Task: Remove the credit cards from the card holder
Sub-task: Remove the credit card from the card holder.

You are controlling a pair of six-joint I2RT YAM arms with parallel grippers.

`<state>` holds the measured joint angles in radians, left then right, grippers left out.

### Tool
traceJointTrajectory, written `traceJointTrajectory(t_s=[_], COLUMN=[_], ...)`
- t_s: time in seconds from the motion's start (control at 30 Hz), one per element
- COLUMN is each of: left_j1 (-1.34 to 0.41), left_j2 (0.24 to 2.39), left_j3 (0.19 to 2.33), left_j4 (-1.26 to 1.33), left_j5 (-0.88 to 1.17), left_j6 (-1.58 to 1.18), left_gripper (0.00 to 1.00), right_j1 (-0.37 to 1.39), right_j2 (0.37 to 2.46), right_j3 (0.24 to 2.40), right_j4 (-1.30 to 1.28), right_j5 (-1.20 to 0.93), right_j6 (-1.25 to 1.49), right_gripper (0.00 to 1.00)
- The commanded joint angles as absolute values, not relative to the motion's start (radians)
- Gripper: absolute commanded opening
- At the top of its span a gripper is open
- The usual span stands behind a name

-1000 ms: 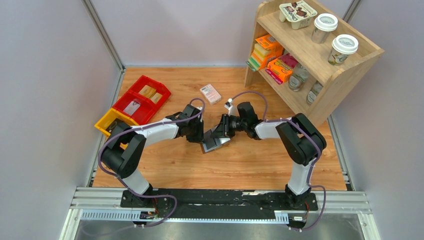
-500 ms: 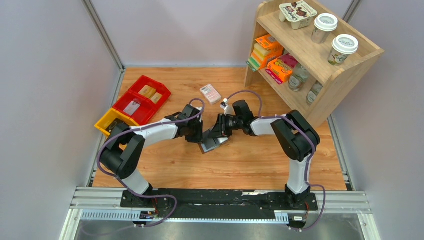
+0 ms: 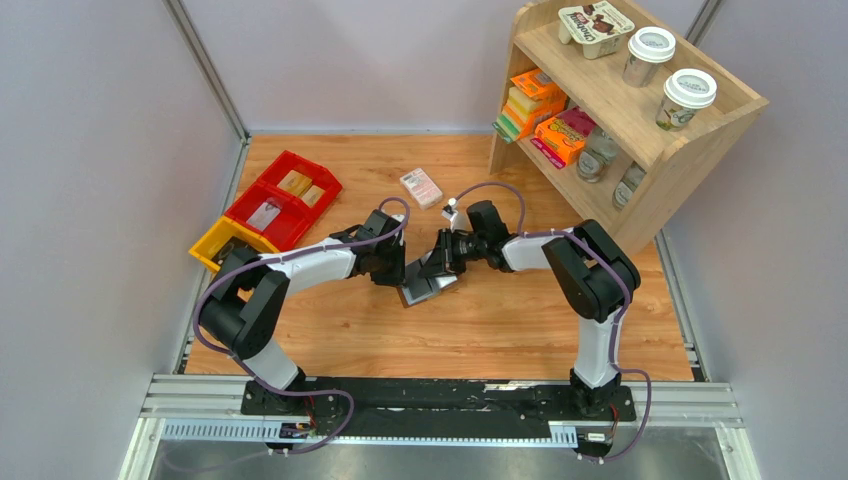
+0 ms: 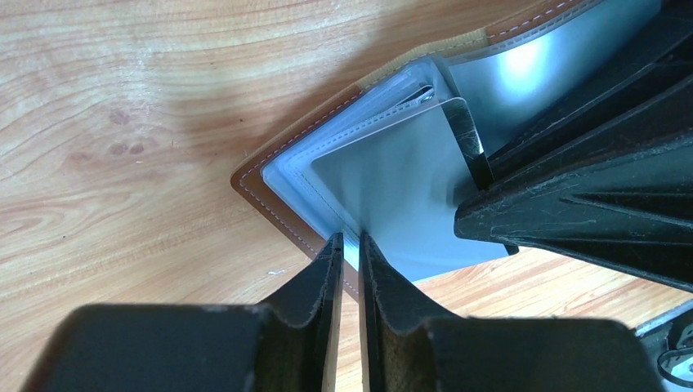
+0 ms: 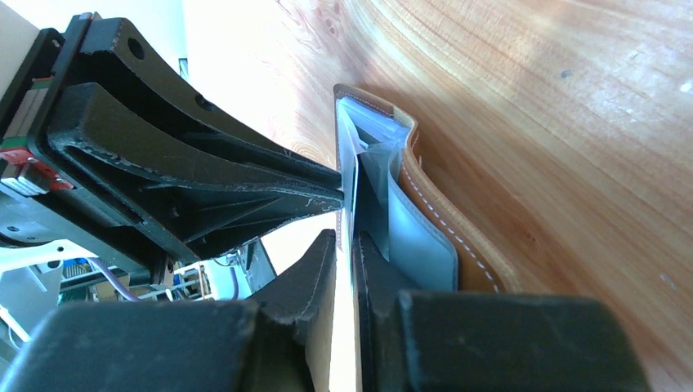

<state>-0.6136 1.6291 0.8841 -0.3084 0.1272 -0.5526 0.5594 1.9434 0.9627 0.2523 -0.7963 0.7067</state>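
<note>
The brown leather card holder (image 3: 428,289) lies open on the wooden table between both grippers. My left gripper (image 3: 403,280) is shut on the edge of its pale blue-grey inner pocket (image 4: 392,196), just inside the brown stitched rim (image 4: 270,196). From the opposite side, my right gripper (image 3: 437,270) is shut on a thin pale credit card (image 4: 459,122) that stands up out of the pockets. In the right wrist view the card's edge (image 5: 354,184) runs between the narrow jaws, with the card holder's brown cover (image 5: 458,237) curling up beside it.
A pink-and-white patterned box (image 3: 421,187) lies behind the grippers. Red bins (image 3: 285,195) and a yellow bin (image 3: 222,240) sit at the left edge. A wooden shelf (image 3: 640,110) with packets, jars and cups stands at the back right.
The right gripper has shifted slightly left toward the card holder and its jaws have narrowed onto the card. The left arm has barely moved.
</note>
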Motion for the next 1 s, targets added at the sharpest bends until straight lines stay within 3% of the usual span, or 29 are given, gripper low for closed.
traceJointTrajectory(t_s=[0.0, 0.53, 0.97], left_j1=[-0.618, -0.617, -0.617], left_j2=[1.690, 1.701, 1.657], left_j3=[0.828, 0.827, 0.798], left_j4=[-0.387, -0.394, -0.338], left_j5=[0.037, 0.034, 0.064], left_j6=[-0.511, -0.497, -0.474], left_gripper=[0.18, 0.16, 0.17], right_j1=[0.555, 0.489, 0.416], right_j2=[1.911, 1.894, 1.824], right_j3=[0.945, 0.867, 0.816], right_j4=[0.339, 0.462, 0.330], right_j5=[-0.877, -0.908, -0.838], right_j6=[0.742, 0.779, 0.692], right_gripper=[0.14, 0.06, 0.00])
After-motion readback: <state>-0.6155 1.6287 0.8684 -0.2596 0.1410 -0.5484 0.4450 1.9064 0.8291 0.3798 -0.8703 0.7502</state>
